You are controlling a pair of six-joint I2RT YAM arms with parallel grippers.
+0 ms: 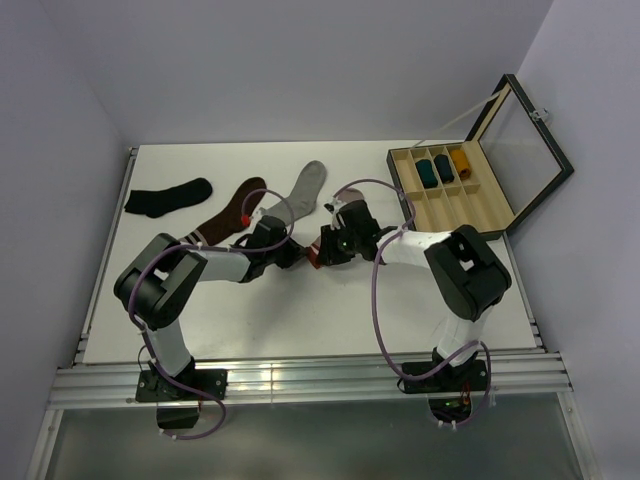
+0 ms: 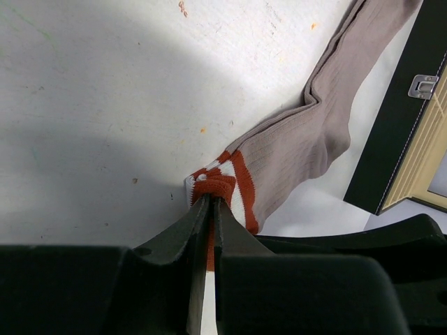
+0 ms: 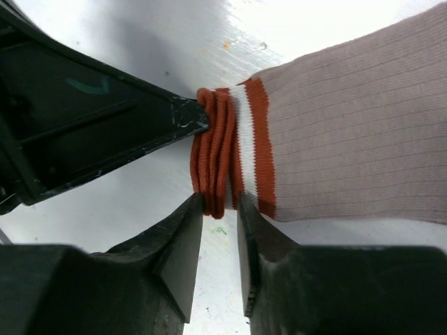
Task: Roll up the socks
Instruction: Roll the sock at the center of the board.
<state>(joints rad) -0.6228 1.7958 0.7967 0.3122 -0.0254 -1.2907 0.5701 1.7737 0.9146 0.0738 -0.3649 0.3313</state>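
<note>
The dusty pink sock [image 2: 300, 139] lies on the table, and its red-and-white cuff [image 3: 223, 150] is bunched into a small roll. My left gripper [image 2: 211, 201] is shut on one end of that rolled cuff. My right gripper [image 3: 220, 202] is closing on the other end, and the left gripper's finger [image 3: 174, 118] shows beside it. In the top view the two grippers meet at mid-table, left gripper [image 1: 297, 255] and right gripper [image 1: 323, 248], with the red cuff [image 1: 313, 261] between them. The light grey sock [image 1: 305, 188] lies flat behind them, untouched.
A dark brown sock [image 1: 233, 212] and a black sock [image 1: 168, 197] lie at the back left. An open wooden box [image 1: 455, 195] with compartments holding rolled socks stands at the back right, and its dark edge [image 2: 394, 118] is close to the pink sock's toe.
</note>
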